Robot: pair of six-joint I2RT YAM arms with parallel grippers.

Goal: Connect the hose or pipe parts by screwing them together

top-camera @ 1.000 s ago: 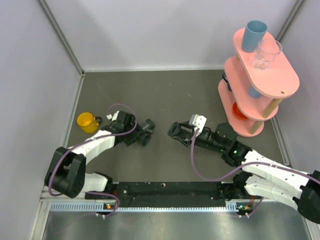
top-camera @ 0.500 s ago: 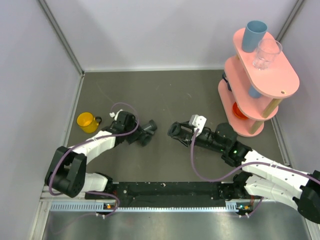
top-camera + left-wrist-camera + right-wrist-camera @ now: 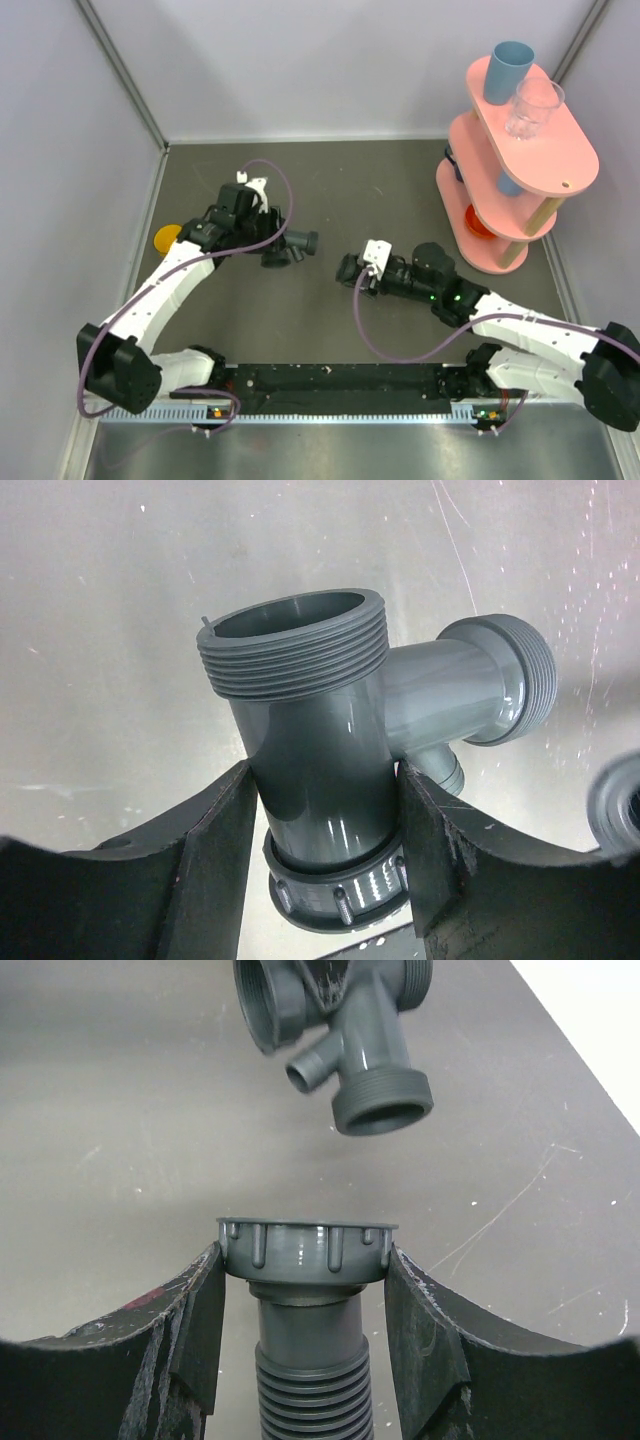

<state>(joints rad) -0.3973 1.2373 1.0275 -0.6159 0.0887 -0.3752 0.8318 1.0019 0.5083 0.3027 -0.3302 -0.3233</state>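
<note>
The dark grey matte surface (image 3: pixel 380 190) carries a pink three-tier oval shelf stand (image 3: pixel 560 160) at its far right corner. Both arms reach in toward the middle.

The right pincer (image 3: pixel 303 1260) is clamped on the dark ribbed flexible hose (image 3: pixel 308 1370), with a finger pressed against each side of its grey ridged collar. In the top view this collar end (image 3: pixel 350 268) sits just right of centre and points left.

The left pincer (image 3: pixel 325 780) is clamped on the short dark grey angled branch fitting (image 3: pixel 320 750). Its fingers (image 3: pixel 225 830) grip the straight body between a threaded mouth and a ridged nut. From above, the fitting (image 3: pixel 292 244) lies left of centre. In the right wrist view the fitting (image 3: pixel 350 1020) hangs ahead of the collar, with a gap between them and one threaded end turned roughly toward it.

A yellow mug (image 3: pixel 165 238) stands at the left edge, partly hidden behind the left arm. A blue cup (image 3: pixel 507 70) and a clear glass (image 3: pixel 535 108) stand on the top tier.
</note>
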